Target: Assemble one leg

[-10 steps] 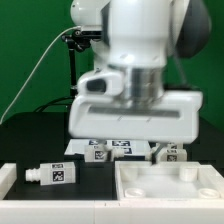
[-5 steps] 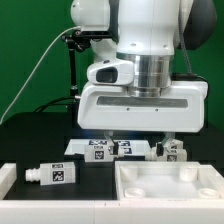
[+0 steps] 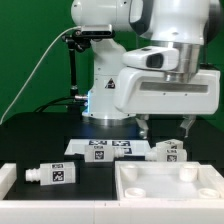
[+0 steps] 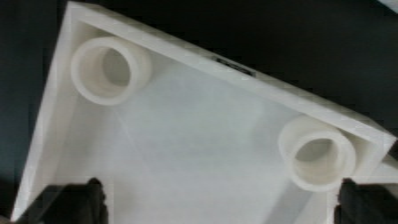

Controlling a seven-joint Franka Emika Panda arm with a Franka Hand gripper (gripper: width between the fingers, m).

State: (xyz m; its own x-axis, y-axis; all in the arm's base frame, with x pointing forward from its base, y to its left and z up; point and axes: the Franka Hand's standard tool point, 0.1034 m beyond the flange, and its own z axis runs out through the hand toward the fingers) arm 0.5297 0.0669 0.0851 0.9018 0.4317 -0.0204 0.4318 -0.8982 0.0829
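Raised toward the exterior view's right, the pincer (image 3: 165, 126) gapes empty, well apart from the leg (image 3: 55, 173).

We record: white arm (image 3: 100, 15), rounded glossy shells, grey wrist band; boxy white gripper (image 3: 166, 128); two dark slim fingers (image 3: 143, 128).

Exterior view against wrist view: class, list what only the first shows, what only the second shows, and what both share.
Only the exterior view shows the leg lying on the table, a second tagged peg, the marker board and the arm. Only the wrist view shows, close up, the round holes in the flat white part. Both views share that flat white part and the gripper, open with nothing between its fingers.
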